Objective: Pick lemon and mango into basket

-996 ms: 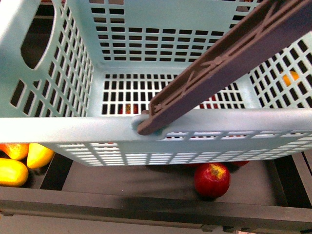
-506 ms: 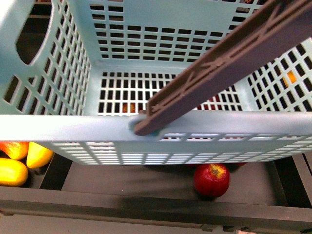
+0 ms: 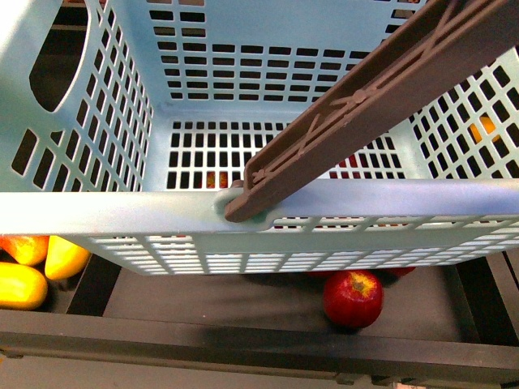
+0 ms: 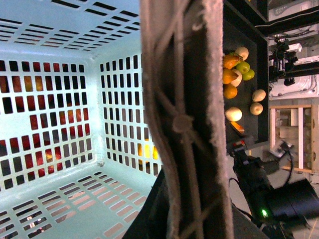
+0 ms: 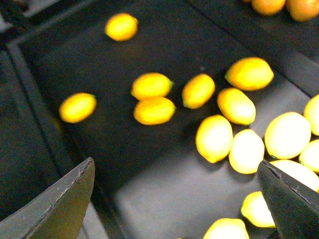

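Because the basket (image 3: 122,215) hangs right against the front camera, its near rim and the brown handle (image 3: 365,105) crossing it slantwise fill most of that view. Under the basket's near wall a red apple (image 3: 353,297) sits on a dark tray (image 3: 203,296), and yellow fruits (image 3: 20,285) lie beneath the basket's near-left corner. In the left wrist view the handle runs close past the lens, with the basket's slotted inside beside it. Only a dark edge of what seems the left gripper (image 4: 149,219) shows behind the handle, so its grip cannot be told. The right gripper (image 5: 174,199) hovers with fingers spread wide, holding nothing. Below it a lemon (image 5: 286,134) and a mango (image 5: 154,110) lie loose among other yellow fruit, both outside the basket
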